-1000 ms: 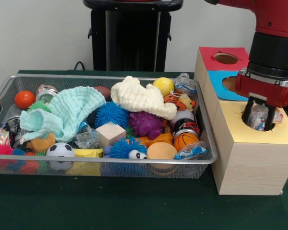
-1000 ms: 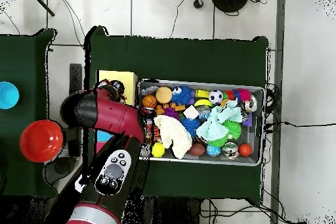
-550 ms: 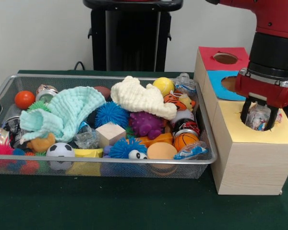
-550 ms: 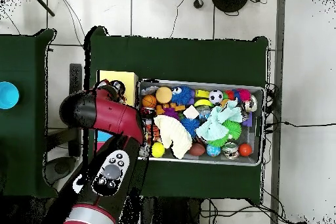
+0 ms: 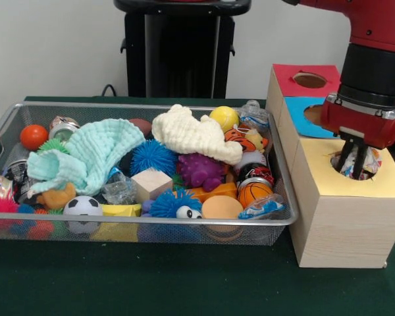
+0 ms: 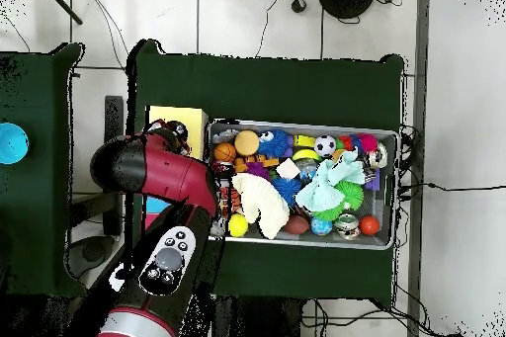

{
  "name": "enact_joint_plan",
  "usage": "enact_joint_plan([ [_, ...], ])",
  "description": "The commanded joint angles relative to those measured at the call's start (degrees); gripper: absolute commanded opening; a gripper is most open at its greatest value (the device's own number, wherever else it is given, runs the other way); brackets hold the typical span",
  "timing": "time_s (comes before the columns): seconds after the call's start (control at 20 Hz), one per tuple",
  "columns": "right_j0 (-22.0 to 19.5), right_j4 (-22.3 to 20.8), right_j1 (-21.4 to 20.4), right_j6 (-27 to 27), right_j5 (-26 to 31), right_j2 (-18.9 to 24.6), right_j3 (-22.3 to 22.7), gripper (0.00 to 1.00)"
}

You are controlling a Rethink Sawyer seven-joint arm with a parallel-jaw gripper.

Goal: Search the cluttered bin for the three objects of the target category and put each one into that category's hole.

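At the yellow-topped box (image 5: pixel 345 217), front view: the gripper (image 5: pixel 355 164) hangs slightly tilted over the yellow hole, tips at the rim. A crinkled clear plastic packet (image 5: pixel 359 162) sits in the mouth of the hole, part sunk, part showing. The two dark fingers (image 5: pixel 348 157) stand close together against the packet; I judge them pinched on it, not let go, though the wrist housing shades the contact. Behind the gripper, in separate boxes, lie the blue hole (image 5: pixel 315 114) and the red hole (image 5: pixel 309 79), both showing nothing inside. To the gripper's side, well apart, is the wire bin (image 5: pixel 145 230), crowded with balls, spiky toys, a wooden cube (image 5: pixel 151 184), a mint cloth (image 5: pixel 92 155) and a cream cloth (image 5: pixel 191 135).

Progress, as a judgement: one packet is at its hole but not yet dropped. Similar clear packets remain in the bin, one by the cube (image 5: pixel 120 189), one at the bin's near corner closest to the box (image 5: pixel 263 208), so searching is left. How many lie in the box already cannot be told; its inside is hidden.

Overhead view: the red arm (image 6: pixel 158 170) covers the gripper, the packet and most of the box; only a yellow corner (image 6: pixel 178 116) shows beyond it. The bin (image 6: pixel 301 126) lies just beside. Small items there are hard to tell apart.
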Motion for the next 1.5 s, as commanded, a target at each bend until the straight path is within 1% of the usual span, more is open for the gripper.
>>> enact_joint_plan([
  [0.05,-2.6,1.2,-0.2,12.5,6.7,3.2,0.5,0.0],
  [0.15,-2.7,1.0,-1.1,12.2,7.3,3.2,1.0,0.0],
  [0.45,-3.9,-0.1,-6.7,9.7,10.5,3.4,4.3,0.0],
  [0.55,-3.8,-0.3,-7.7,9.7,11.1,3.4,4.7,0.0],
  [0.65,-3.4,-0.6,-7.8,9.8,11.3,3.1,4.5,0.0],
  [0.75,-3.7,-0.3,-7.8,9.8,9.9,3.7,4.8,0.0],
  [0.85,-3.9,-0.6,-7.7,9.7,9.9,3.6,4.6,0.0],
  [0.9,-4.0,-0.7,-7.6,9.7,10.0,3.5,4.5,1.0],
  [1.05,-4.0,-0.6,-7.3,10.5,10.4,3.2,4.0,1.0],
  [1.5,-4.4,-1.6,-6.0,10.2,12.1,2.0,1.0,1.0],
])
